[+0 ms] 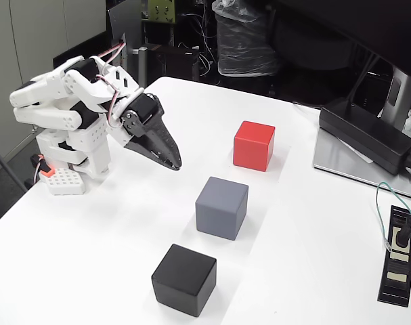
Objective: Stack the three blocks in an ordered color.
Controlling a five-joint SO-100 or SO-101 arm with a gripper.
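On your white tabletop [307,223], a long black power brick [368,139] lies at the far right edge. Nearer you along that edge sits a black power strip [399,261], a black plug in it and a thin green wire looping beside it.

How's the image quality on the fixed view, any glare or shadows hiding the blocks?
In the fixed view the white table is bright, nearly washed out, but the red block, grey block and black block stay sharp, with only soft, faint shadows; the black block's faces show little detail; the claw is in focus, and the background is dim.
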